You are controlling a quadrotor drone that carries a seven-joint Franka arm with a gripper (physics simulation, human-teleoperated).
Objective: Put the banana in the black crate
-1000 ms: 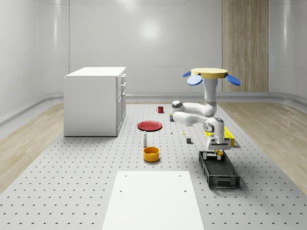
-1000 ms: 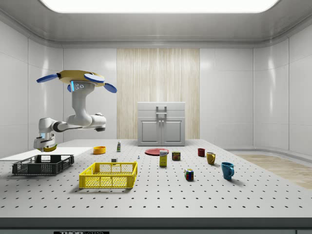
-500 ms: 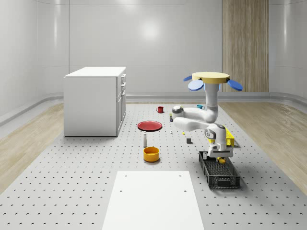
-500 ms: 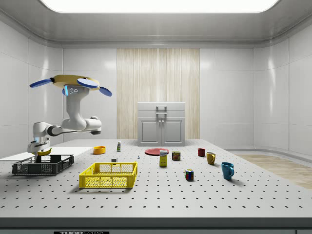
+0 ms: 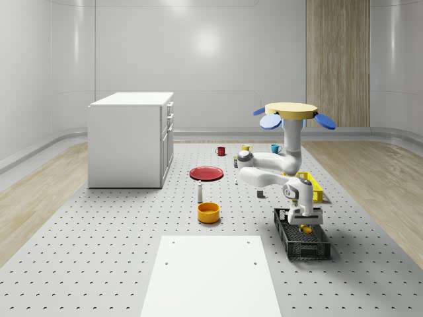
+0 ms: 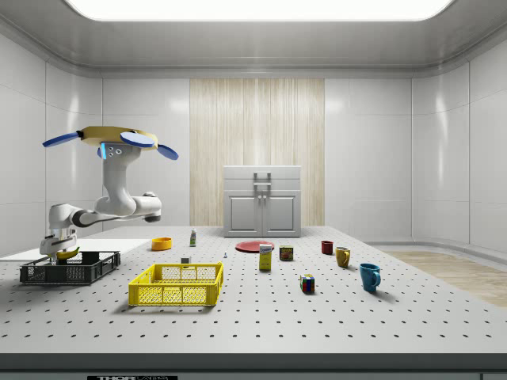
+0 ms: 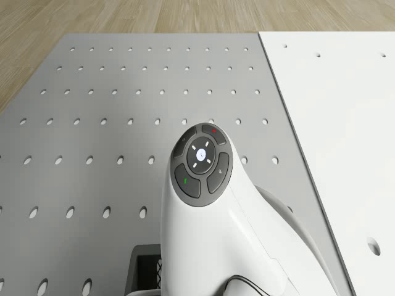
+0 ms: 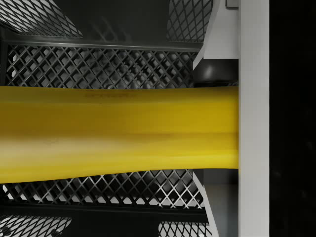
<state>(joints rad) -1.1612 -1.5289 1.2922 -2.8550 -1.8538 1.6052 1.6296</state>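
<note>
Holding the banana [image 5: 305, 228] low inside the black crate [image 5: 310, 247], the gripper [image 5: 305, 223] pinches it between its fingers [image 8: 253, 118].
Drone [image 5: 291, 109] hovers above the perforated table [image 5: 99, 251], beside the crate; arm reaches down so the gripper sits at crate-rim level. Wrist view: banana lies crosswise against a finger, crate mesh directly beneath it. Orange bowl [image 5: 208, 211] sits well apart from the gripper.

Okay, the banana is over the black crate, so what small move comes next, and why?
Probably open the gripper. The banana sits between its fingers, low above the black crate, whose mesh floor lies directly beneath in the wrist view, while the drone hovers beside the crate.
</note>
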